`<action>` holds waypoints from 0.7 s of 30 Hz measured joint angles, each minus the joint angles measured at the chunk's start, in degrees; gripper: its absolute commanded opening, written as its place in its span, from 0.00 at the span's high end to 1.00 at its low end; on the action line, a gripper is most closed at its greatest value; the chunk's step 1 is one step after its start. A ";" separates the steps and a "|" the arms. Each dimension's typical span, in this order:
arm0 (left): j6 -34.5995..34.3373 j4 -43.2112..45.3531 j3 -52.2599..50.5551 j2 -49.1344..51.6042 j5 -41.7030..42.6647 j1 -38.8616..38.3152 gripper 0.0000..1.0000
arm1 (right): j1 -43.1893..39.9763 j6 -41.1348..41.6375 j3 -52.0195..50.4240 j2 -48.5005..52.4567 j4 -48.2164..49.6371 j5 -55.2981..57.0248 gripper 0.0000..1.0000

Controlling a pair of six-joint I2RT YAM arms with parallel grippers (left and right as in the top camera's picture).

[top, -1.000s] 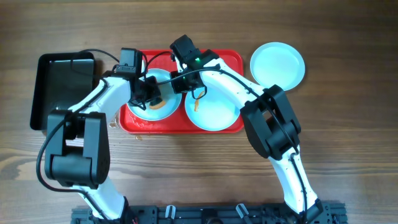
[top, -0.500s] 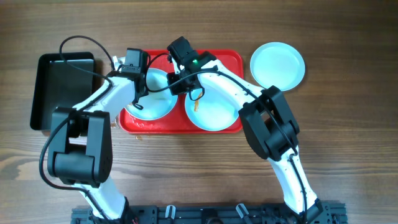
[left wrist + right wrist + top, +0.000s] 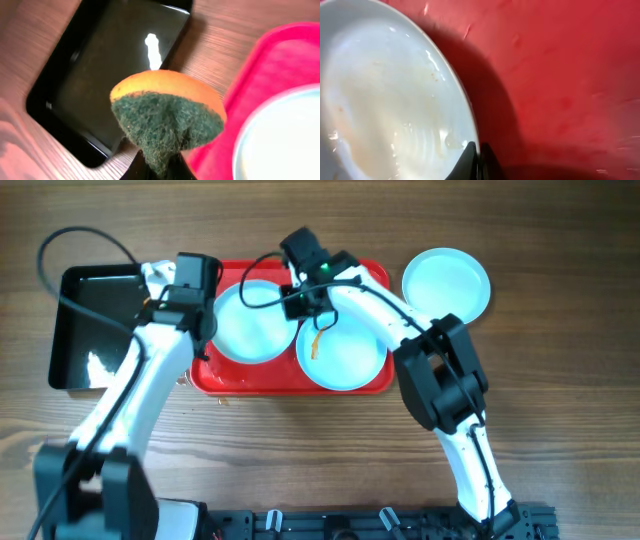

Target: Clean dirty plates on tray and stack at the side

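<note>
The red tray (image 3: 375, 278) holds two pale plates. The left plate (image 3: 250, 325) looks clean in the overhead view; the right wrist view shows faint streaks on it (image 3: 385, 100). The right plate (image 3: 348, 358) has an orange-brown smear. A third plate (image 3: 446, 283) lies on the table to the right of the tray. My right gripper (image 3: 297, 302) is shut on the left plate's rim (image 3: 479, 159) over the tray (image 3: 560, 75). My left gripper (image 3: 203, 330) is shut on an orange and green sponge (image 3: 167, 120). It holds the sponge above the gap between the tray (image 3: 280, 65) and the bin.
A glossy black bin (image 3: 95, 325) stands left of the tray on the wooden table and also shows in the left wrist view (image 3: 100, 75). A black cable loops above the bin. Both arms reach in from the front edge.
My left gripper has lifted the sponge off the left plate and moved left towards the black bin. The smear on that plate is mostly gone. My right gripper has stayed on the rim.
</note>
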 measured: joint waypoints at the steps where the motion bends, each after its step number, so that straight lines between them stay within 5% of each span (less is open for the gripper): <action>1: -0.37 -0.35 0.00 -0.63 2.08 0.00 0.96 | -0.50 -0.07 0.79 0.00 -0.09 0.13 0.96; 10: -2.08 -1.14 0.00 0.26 25.68 -0.17 0.96 | -4.92 -8.00 4.33 -5.05 -0.46 11.19 0.96; 21: -2.47 0.85 0.00 2.19 29.99 -0.17 0.96 | 1.20 -26.82 5.31 -15.47 0.55 37.07 0.96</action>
